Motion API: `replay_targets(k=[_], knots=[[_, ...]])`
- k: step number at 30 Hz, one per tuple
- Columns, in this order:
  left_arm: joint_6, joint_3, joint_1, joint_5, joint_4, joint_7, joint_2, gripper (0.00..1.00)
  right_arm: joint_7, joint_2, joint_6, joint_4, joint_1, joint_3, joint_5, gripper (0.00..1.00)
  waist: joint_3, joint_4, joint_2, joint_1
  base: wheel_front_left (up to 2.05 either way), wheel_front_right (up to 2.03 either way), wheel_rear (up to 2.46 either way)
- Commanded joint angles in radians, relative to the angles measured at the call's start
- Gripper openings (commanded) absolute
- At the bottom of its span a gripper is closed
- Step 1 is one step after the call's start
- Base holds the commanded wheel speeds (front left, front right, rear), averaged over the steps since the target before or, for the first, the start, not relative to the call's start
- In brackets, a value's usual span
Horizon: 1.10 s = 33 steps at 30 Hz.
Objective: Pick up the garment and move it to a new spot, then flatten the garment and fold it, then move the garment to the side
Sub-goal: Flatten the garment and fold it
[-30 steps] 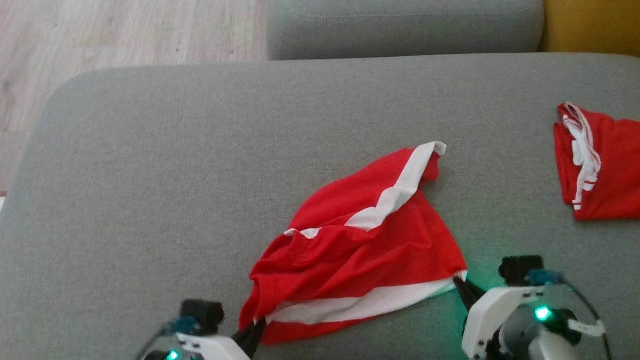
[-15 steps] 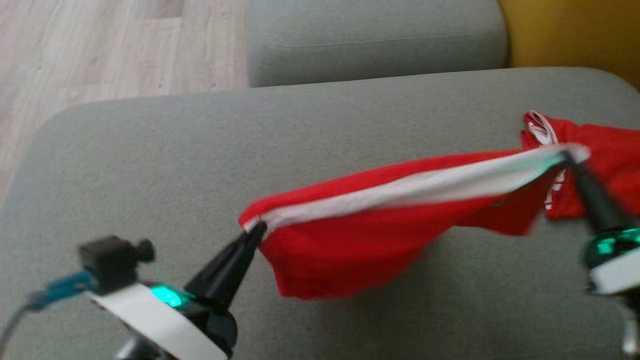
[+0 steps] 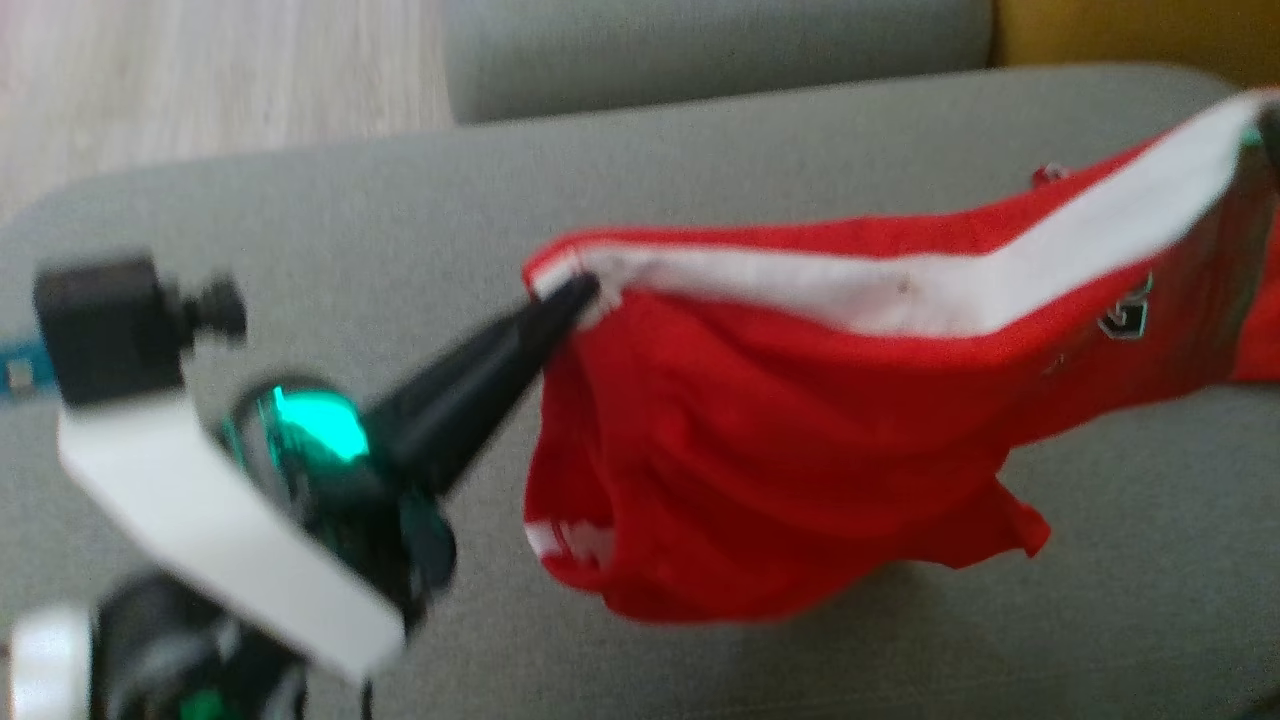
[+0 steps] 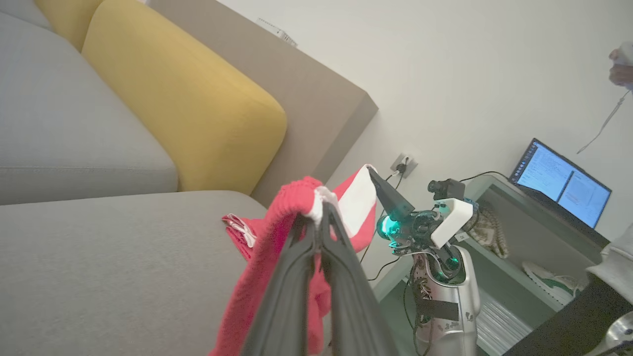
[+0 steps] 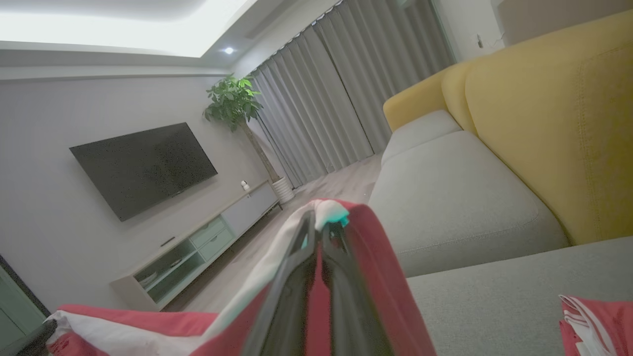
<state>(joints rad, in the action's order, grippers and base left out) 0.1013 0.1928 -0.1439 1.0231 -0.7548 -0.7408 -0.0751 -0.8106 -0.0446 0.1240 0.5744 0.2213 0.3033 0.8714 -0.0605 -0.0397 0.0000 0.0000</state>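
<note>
The garment [image 3: 800,430], red with a white band, hangs in the air above the grey sofa seat [image 3: 300,220], stretched by its white edge between both grippers. My left gripper [image 3: 578,293] is shut on the band's left corner. In the left wrist view its fingers pinch that corner [image 4: 316,217]. The same view shows my right gripper [image 4: 371,170] shut on the far corner of the band. In the right wrist view the right gripper [image 5: 319,222] is shut on the cloth. The red body sags below the band, its lower hem close over the seat.
A second red and white garment [image 5: 601,321] lies on the seat to the right. Yellow back cushions [image 4: 188,113] and a grey cushion [image 3: 700,50] border the seat, with wood floor [image 3: 200,80] at the left. A person's hand [image 4: 622,64] and a laptop [image 4: 564,183] are beyond the sofa.
The garment lay crumpled on the seat with both grippers at its near corners. Both have lifted it and pulled it taut in the air. The head camera has shifted too.
</note>
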Motion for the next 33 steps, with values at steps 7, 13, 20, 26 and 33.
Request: replay_targets(k=[7,13,20,26,33], knots=[[-0.005,-0.08,-0.423,-0.087,0.29,-0.054,-0.095,0.0,-0.004,-0.006,0.007,-0.217,0.388,-0.061,-0.21,0.0,-0.205,0.039,0.0,0.0,0.0,0.0,0.0],[-0.039,-0.08,-0.916,-0.306,0.823,0.174,-0.089,0.0,0.235,-0.006,0.007,-0.656,0.88,-0.083,-0.427,0.0,-0.355,0.064,0.0,0.0,0.0,0.0,0.0],[-0.121,-0.088,-1.215,-0.403,1.188,0.545,-0.041,0.0,0.577,-0.006,0.007,-1.028,1.183,-0.119,-0.446,0.0,-0.475,0.051,0.0,0.0,0.0,0.0,0.0],[-0.202,-0.05,-1.153,-0.408,1.397,0.704,-0.028,0.0,0.694,-0.006,0.007,-1.208,1.094,-0.218,-0.422,0.0,-0.48,0.045,0.0,0.0,0.0,0.0,0.0],[-0.23,0.042,-0.896,-0.361,1.434,0.717,-0.024,0.0,0.688,-0.017,0.007,-1.192,0.799,-0.326,-0.362,0.0,-0.41,0.041,0.0,0.0,0.0,0.0,0.0]])
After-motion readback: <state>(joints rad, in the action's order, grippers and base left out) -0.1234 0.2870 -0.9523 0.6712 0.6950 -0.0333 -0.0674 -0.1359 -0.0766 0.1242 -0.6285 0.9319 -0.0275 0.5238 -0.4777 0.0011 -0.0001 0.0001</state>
